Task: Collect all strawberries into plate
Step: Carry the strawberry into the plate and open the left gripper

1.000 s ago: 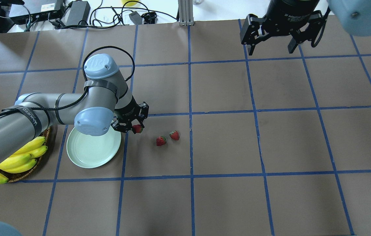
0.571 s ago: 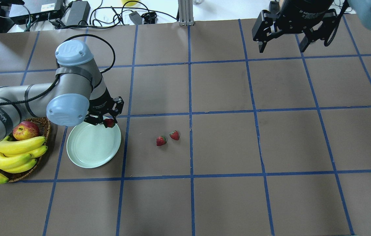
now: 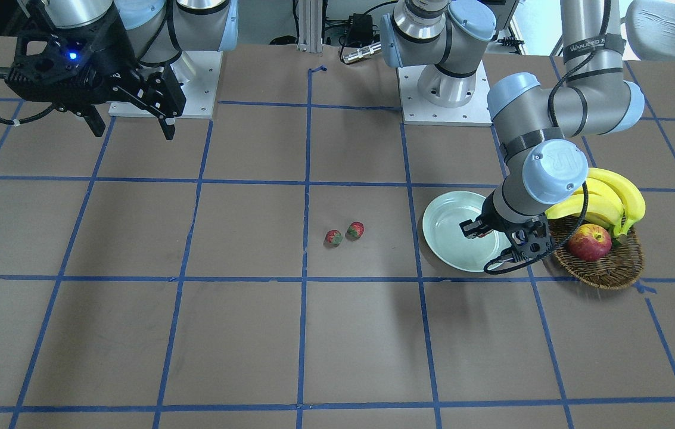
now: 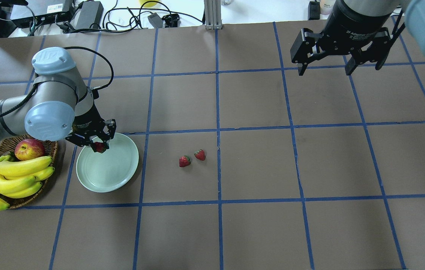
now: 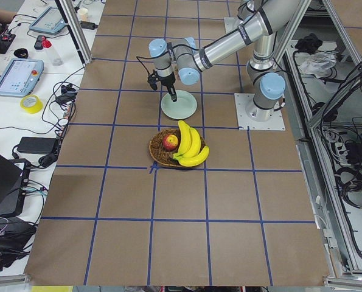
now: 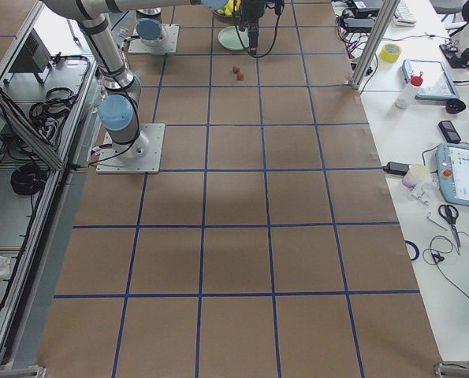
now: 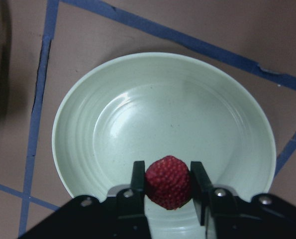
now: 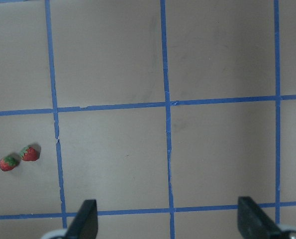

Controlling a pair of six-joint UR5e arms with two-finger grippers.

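Above the plate [image 4: 109,174], just inside its rim, we find the left pincer [image 4: 99,147] clamped on one strawberry [image 7: 167,183] and advise centring and lowering before release, while two more strawberries [image 4: 184,161] lie together on the tabletop [image 4: 253,165].

Two strawberries [image 4: 185,161] right of plate [image 4: 111,177]

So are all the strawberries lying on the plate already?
No, two strawberries lie on the table away from the plate, and the left pincer grips the third strawberry.
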